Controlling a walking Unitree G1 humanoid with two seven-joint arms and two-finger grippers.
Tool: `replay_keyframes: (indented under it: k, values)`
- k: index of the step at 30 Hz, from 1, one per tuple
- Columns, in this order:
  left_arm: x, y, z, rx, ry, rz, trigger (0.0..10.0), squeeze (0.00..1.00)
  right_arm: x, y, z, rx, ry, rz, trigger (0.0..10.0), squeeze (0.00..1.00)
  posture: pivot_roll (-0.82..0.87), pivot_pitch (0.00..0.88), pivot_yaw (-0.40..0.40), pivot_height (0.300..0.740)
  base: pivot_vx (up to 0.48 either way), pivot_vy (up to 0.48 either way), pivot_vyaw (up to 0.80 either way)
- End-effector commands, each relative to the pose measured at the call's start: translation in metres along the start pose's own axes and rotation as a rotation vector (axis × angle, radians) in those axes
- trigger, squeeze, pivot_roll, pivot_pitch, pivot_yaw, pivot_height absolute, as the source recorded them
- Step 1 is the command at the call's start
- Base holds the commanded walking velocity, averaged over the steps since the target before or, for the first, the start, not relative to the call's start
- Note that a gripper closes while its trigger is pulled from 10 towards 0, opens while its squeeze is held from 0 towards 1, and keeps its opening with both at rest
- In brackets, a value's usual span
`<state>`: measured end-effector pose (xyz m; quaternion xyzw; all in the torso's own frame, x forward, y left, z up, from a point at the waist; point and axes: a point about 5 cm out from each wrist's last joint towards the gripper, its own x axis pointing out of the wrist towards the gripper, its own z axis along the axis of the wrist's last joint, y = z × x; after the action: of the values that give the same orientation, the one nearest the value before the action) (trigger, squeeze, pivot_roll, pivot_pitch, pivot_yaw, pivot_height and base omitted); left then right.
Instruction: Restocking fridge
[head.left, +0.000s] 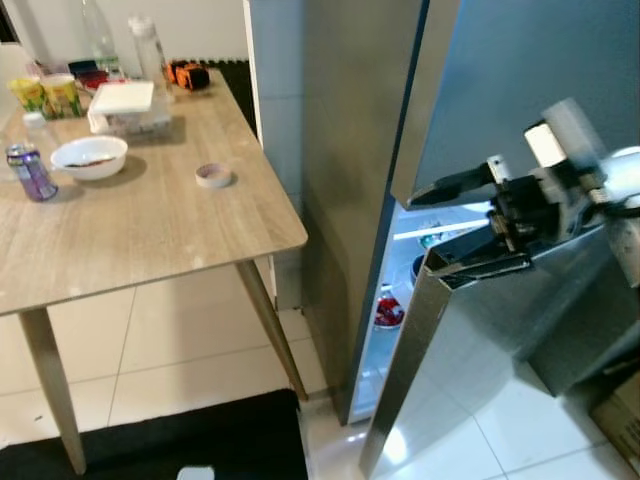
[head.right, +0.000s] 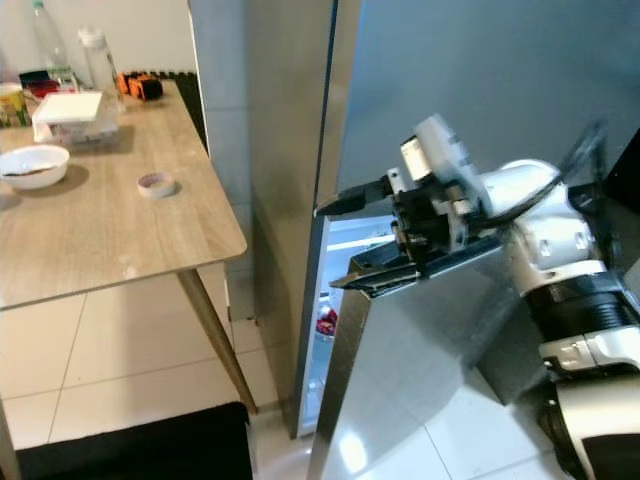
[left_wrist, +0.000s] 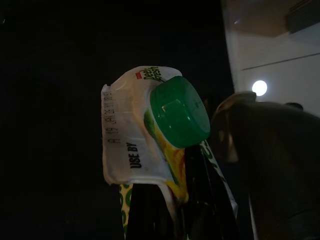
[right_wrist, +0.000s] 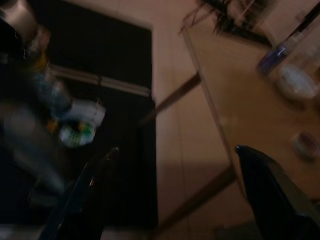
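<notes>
The steel fridge (head.left: 350, 150) stands right of the table, and its lower door (head.left: 480, 350) is ajar. The lit inside shows a red item (head.left: 388, 312) on a shelf. My right gripper (head.left: 447, 228) is open, one black finger above and one below the top corner of that door's edge. In the left wrist view my left gripper (left_wrist: 175, 200) is shut on a white and yellow juice carton (left_wrist: 135, 135) with a green cap (left_wrist: 179, 111), held low in the dark. The carton (right_wrist: 80, 125) also appears blurred in the right wrist view.
A wooden table (head.left: 150, 230) on the left carries a white bowl (head.left: 89, 157), a purple can (head.left: 32, 172), a tape roll (head.left: 213, 175), a white box (head.left: 125, 105) and bottles. A black mat (head.left: 170, 440) lies under its near edge. A cardboard box (head.left: 622, 420) sits at the lower right.
</notes>
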<state>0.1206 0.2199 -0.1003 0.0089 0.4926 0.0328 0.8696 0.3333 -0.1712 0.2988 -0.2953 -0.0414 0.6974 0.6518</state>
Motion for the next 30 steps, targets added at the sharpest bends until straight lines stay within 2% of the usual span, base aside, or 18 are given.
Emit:
replay_keyframes:
  k: [1, 10, 13, 15, 17, 18, 19, 20, 21, 22, 23, 27, 30]
  values:
    - [-0.001, -0.004, -0.006, 0.002, 0.024, -0.013, 10.0, 0.00, -0.004, 0.001, -0.002, 0.009, 0.058, -0.022, 0.0, 0.00, -0.09, 0.000, -0.030, 0.740, 0.000, 0.000, 0.00]
    - [-0.001, -0.005, -0.007, 0.002, 0.024, -0.013, 10.0, 0.00, 0.002, -0.004, -0.006, 0.015, 0.128, -0.103, 0.0, 0.00, -0.09, 0.000, -0.030, 0.740, 0.000, 0.000, 0.00]
    - [-0.001, -0.005, -0.008, 0.002, 0.025, -0.016, 10.0, 0.00, -0.001, -0.019, -0.016, -0.028, 0.258, -0.239, 0.0, 0.00, -0.08, 0.000, -0.031, 0.740, 0.000, 0.000, 0.00]
    - [-0.001, -0.005, -0.008, 0.002, 0.025, -0.016, 10.0, 0.00, -0.001, -0.021, -0.018, -0.036, 0.281, -0.252, 0.0, 0.00, -0.08, 0.000, -0.031, 0.740, 0.000, 0.000, 0.00]
    - [-0.001, -0.006, -0.007, 0.002, 0.024, -0.017, 10.0, 0.00, -0.004, -0.025, -0.026, -0.072, 0.396, -0.289, 0.0, 0.00, -0.08, 0.000, -0.031, 0.740, 0.000, 0.000, 0.00]
    - [-0.001, -0.006, -0.007, 0.002, 0.024, -0.017, 10.0, 0.00, -0.004, -0.025, -0.026, -0.072, 0.396, -0.289, 0.0, 0.00, -0.08, 0.000, -0.031, 0.740, 0.000, 0.000, 0.00]
    - [-0.001, -0.006, -0.007, 0.002, 0.024, -0.017, 10.0, 0.00, -0.005, -0.026, -0.027, -0.082, 0.425, -0.299, 0.0, 0.00, -0.08, 0.000, -0.031, 0.740, 0.000, 0.000, 0.00]
    - [-0.001, -0.006, -0.008, 0.001, 0.024, -0.017, 10.0, 0.00, -0.006, -0.031, -0.033, -0.081, 0.503, -0.358, 0.0, 0.00, -0.08, 0.000, -0.031, 0.740, 0.000, 0.000, 0.00]
    - [-0.001, -0.006, -0.008, 0.001, 0.024, -0.017, 10.0, 0.00, -0.006, -0.031, -0.033, -0.081, 0.503, -0.358, 0.0, 0.00, -0.08, 0.000, -0.031, 0.740, 0.000, 0.000, 0.00]
    - [-0.001, -0.006, -0.008, 0.001, 0.025, -0.017, 10.0, 0.00, -0.007, -0.031, -0.036, -0.076, 0.533, -0.373, 0.7, 0.00, -0.09, 0.000, -0.033, 0.740, 0.000, 0.000, 0.00]
    - [-0.001, -0.007, -0.008, 0.001, 0.025, -0.018, 10.0, 0.00, -0.008, -0.029, -0.042, -0.071, 0.574, -0.351, 10.0, 0.00, -0.09, 0.000, -0.033, 0.740, 0.000, 0.000, 0.00]
    - [-0.001, -0.007, -0.008, 0.001, 0.024, -0.019, 10.0, 0.00, -0.008, -0.022, -0.050, -0.070, 0.625, -0.288, 10.0, 0.00, -0.08, 0.000, -0.035, 0.740, 0.000, 0.000, 0.00]
    - [-0.001, -0.007, -0.008, 0.001, 0.024, -0.018, 10.0, 0.00, -0.009, -0.011, -0.055, -0.063, 0.651, -0.156, 10.0, 0.00, -0.08, 0.000, -0.038, 0.740, 0.000, 0.000, 0.00]
